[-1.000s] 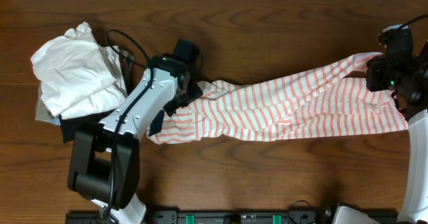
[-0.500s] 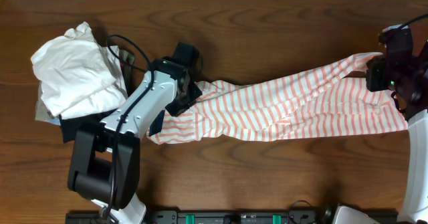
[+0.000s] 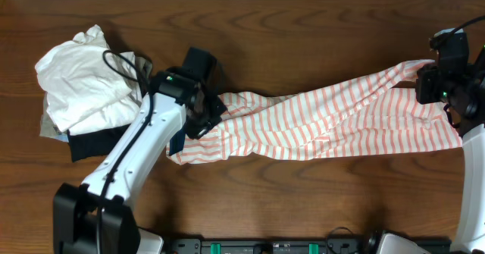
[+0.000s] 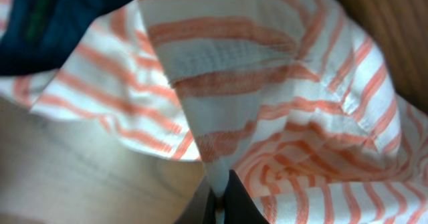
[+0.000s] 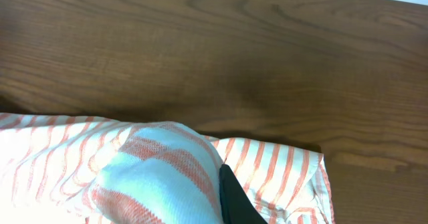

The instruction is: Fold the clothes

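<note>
I see the striped shirt lying drawn out along the table, its long axis running side to side between my arms, with the left end effector pinched closed on its left end and the right end effector pinched closed on its right corner.

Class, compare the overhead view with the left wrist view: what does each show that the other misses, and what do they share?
Only overhead: the whole striped shirt stretched across the table from the left gripper to the right gripper, plus a white garment heaped beside it. Only left wrist: a close look at a fold of striped cloth pinched between the shut fingertips. Both: the shirt's orange stripes, its dark blue label patch and the brown wood.
</note>
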Controlling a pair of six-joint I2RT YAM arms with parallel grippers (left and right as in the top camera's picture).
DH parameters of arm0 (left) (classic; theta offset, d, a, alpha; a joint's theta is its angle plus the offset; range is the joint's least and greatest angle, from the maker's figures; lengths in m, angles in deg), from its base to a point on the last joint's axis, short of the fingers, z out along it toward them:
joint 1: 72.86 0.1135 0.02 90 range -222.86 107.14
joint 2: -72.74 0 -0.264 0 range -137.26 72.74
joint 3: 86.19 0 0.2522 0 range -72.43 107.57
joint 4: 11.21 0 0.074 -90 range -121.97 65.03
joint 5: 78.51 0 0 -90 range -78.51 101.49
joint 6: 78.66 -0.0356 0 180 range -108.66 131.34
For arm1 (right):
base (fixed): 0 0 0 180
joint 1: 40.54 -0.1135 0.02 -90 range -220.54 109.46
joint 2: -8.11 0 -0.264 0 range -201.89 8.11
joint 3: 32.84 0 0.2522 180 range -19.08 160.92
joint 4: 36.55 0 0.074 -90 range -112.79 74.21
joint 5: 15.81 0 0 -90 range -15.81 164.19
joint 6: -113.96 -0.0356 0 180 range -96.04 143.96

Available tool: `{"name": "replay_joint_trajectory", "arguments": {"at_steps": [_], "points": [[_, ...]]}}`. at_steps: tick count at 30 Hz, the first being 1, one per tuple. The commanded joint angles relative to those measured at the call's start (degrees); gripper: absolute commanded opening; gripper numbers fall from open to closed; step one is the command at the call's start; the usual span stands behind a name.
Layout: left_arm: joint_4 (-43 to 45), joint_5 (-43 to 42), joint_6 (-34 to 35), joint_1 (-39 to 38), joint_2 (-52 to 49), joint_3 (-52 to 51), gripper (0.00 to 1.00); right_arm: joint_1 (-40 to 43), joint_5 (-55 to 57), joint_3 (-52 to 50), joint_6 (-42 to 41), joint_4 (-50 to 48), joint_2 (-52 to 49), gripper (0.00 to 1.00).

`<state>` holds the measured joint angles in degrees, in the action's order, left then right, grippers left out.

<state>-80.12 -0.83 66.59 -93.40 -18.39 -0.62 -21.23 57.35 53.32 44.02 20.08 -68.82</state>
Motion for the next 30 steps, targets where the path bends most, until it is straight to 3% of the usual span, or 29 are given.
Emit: {"name": "replay_joint_trajectory", "arguments": {"at_steps": [1,8,16,30], "points": [[-3.0,-0.5,2.9,-1.0,0.7,-0.1,0.06,0.2,0.4,0.7,-0.8,0.2,-0.2,0.07],[-4.2,-0.5,3.6,-3.7,0.7,-2.4,0.06,0.5,8.1,0.7,-3.6,-0.7,-0.2,0.04],[-5.2,-0.5,3.6,-4.3,0.7,-6.3,0.06,1.0,8.1,0.7,-3.8,-0.9,-0.2,0.06],[0.3,3.1,3.5,-4.3,0.6,-10.6,0.06,1.0,14.5,0.7,-5.9,-0.2,-0.7,0.06]]}}
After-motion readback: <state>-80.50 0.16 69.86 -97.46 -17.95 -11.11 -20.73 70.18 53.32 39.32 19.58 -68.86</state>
